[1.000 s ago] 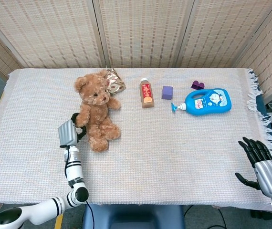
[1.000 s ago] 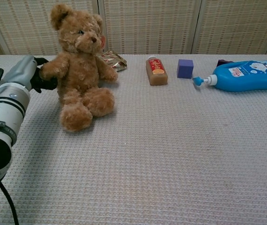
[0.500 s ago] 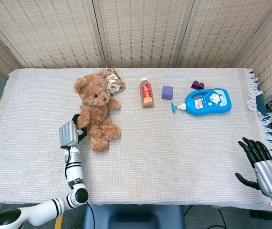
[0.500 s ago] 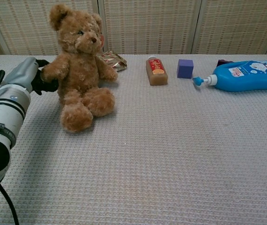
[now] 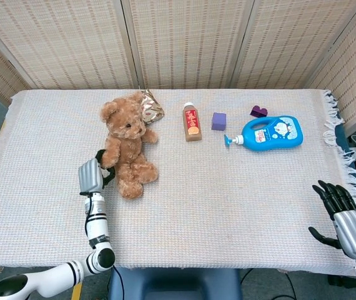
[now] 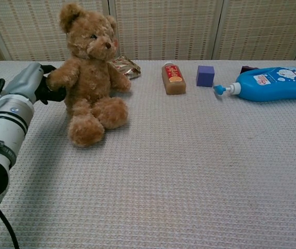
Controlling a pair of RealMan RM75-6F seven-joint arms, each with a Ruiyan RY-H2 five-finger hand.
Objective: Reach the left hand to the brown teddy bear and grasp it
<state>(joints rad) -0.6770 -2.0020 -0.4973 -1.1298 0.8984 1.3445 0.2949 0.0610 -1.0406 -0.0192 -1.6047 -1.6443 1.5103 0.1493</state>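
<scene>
The brown teddy bear (image 5: 127, 145) sits on the cloth at the left, leaning a little to the right; it also shows in the chest view (image 6: 91, 72). My left hand (image 5: 92, 174) is at the bear's side, and its black fingers (image 6: 49, 89) close around the bear's near arm, with the paw lying between them. Part of the fingers is hidden behind that arm. My right hand (image 5: 343, 215) hangs off the table's front right corner with its fingers spread and nothing in it.
Behind the bear lies a shiny snack packet (image 5: 150, 107). To the right lie a brown bottle (image 5: 192, 122), a purple cube (image 5: 219, 121), a dark purple block (image 5: 258, 111) and a blue pump bottle lying flat (image 5: 270, 132). Woven screens close the back.
My left hand has shifted slightly to the right against the bear's arm, and the bear's head and body have tipped a little rightward. The right hand has not moved.
</scene>
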